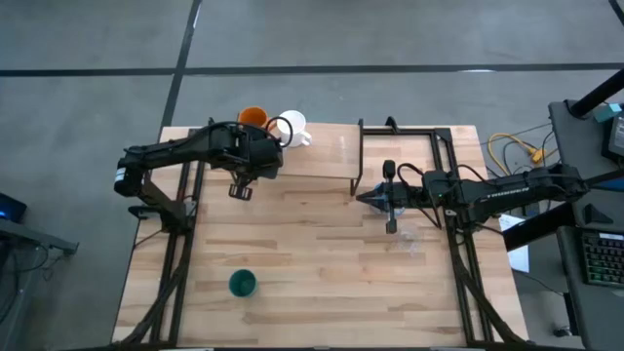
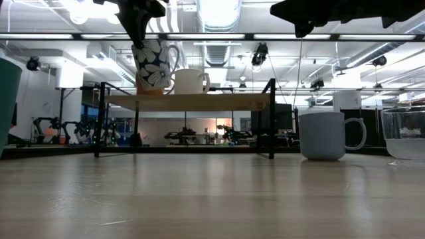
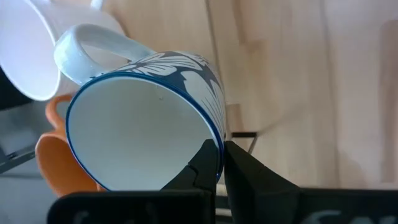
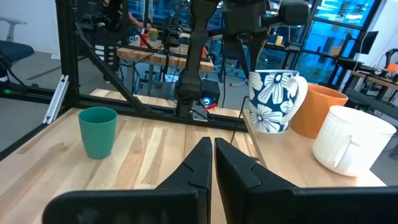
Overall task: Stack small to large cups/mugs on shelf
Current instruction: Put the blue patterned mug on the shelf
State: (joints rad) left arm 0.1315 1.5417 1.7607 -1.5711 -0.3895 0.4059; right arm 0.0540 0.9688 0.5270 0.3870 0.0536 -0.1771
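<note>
My left gripper (image 2: 141,30) is shut on the white mug with dark flower markings (image 2: 154,63) over the left end of the shelf (image 2: 189,101). The orange mug (image 4: 320,109) and the plain white mug (image 4: 351,140) stand on the shelf beside it. My right gripper (image 4: 211,158) is shut and empty, above the table to the right of the shelf (image 1: 322,156). The dark green cup (image 1: 243,284) stands near the table's front edge. The light blue mug (image 2: 323,135) and the clear glass (image 2: 406,136) stand on the table at the right. My left gripper pinches the flower mug's rim (image 3: 217,140) on the side opposite the handle (image 3: 93,46), one finger (image 3: 199,168) inside and one (image 3: 249,177) outside. The fingers come from above, pointing down. The mug hangs nearly upright; I cannot tell whether its base touches the shelf.
The shelf's black legs (image 2: 271,119) stand on the table. Black frame bars (image 1: 175,263) run along both table sides. Bare tabletop lies between the shelf and the green cup.
</note>
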